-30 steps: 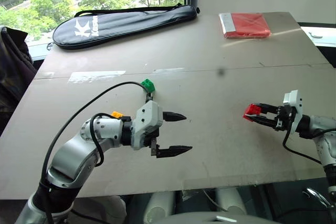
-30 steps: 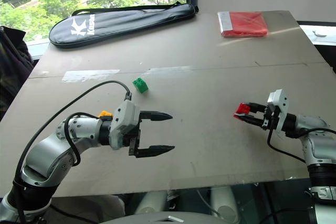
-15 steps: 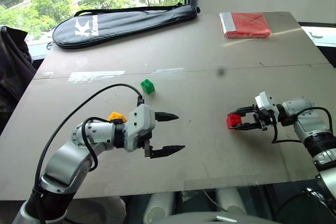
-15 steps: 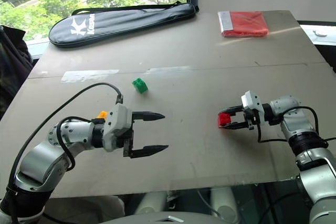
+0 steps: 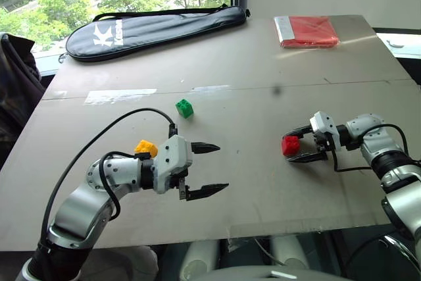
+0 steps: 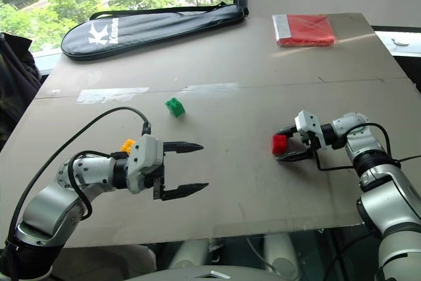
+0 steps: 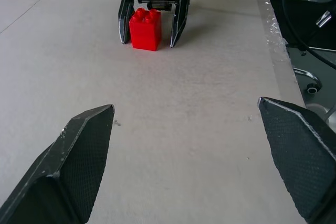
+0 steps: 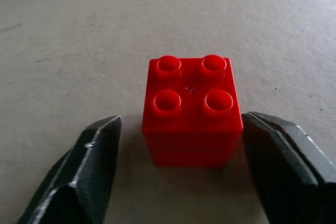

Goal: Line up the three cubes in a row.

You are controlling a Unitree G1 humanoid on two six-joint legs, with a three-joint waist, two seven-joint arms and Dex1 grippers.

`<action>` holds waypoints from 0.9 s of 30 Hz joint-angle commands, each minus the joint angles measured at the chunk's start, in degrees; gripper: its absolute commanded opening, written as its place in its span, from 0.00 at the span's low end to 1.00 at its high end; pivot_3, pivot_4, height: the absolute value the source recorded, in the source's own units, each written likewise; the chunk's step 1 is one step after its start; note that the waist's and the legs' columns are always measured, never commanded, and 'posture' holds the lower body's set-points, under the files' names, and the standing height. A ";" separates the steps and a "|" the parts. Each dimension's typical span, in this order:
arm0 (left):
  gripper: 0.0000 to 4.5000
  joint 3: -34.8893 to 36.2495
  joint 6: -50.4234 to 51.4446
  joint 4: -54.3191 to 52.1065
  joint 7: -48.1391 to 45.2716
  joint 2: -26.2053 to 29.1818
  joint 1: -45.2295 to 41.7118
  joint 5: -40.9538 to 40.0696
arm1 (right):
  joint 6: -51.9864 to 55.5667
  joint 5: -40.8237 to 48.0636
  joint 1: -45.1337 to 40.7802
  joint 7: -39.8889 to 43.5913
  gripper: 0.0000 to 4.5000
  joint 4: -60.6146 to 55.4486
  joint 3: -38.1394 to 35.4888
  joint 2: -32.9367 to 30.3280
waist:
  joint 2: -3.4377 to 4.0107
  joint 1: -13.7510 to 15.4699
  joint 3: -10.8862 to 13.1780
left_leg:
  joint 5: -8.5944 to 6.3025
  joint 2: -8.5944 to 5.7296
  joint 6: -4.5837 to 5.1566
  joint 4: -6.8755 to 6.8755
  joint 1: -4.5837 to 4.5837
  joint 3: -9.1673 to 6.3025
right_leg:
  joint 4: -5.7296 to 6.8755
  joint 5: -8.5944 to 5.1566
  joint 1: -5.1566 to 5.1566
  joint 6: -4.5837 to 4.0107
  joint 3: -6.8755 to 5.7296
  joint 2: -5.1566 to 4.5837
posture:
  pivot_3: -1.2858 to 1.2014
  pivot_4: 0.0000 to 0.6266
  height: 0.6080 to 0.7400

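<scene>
Three small studded plastic bricks, light, rigid, best pinched across flat sides: red point(image 5: 290, 145) on grey surface point(image 5: 263, 64) between spread right pincer point(image 5: 297, 144), green point(image 5: 185, 108) and yellow-orange point(image 5: 145, 147) beside wide, empty left pincer point(image 5: 209, 169).

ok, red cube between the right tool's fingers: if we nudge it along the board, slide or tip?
Probably slides. The red cube sits flat on the table, studs up, about as wide as tall, so tipping looks unlikely. It looks like rigid moulded plastic, likely light, so a gentle push should move it. Its glossy sides may slip in the open right tool.
</scene>
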 commanded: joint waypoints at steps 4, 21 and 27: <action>1.00 1.95 -0.13 -3.51 0.82 0.02 2.39 -1.34 | 0.45 0.74 0.21 2.78 1.00 -1.68 -3.41 -2.21 | 0.00 0.06 0.00 | 0.00 0.00 0.01 0.00 0.01 -0.01 | 0.03 0.00 0.01 0.00 -0.01 0.04 | 0.52 0.24 0.79; 1.00 5.52 4.40 -1.65 46.38 -25.77 6.33 20.47 | 25.80 17.46 22.50 -9.78 1.00 -40.58 -32.39 -5.13 | 0.03 1.78 0.01 | -0.02 -0.04 0.04 0.09 -0.13 -0.15 | -0.01 0.07 0.01 0.10 -0.06 -0.14 | 0.52 0.24 0.79; 1.00 -1.86 11.49 7.65 59.81 -36.00 -6.33 31.35 | 30.50 17.71 29.72 -18.17 1.00 -53.37 -37.52 -2.74 | -0.02 1.87 -0.01 | 0.00 -0.17 0.05 0.24 -0.16 -0.11 | 0.00 0.20 0.06 0.29 -0.07 -0.03 | 0.52 0.24 0.79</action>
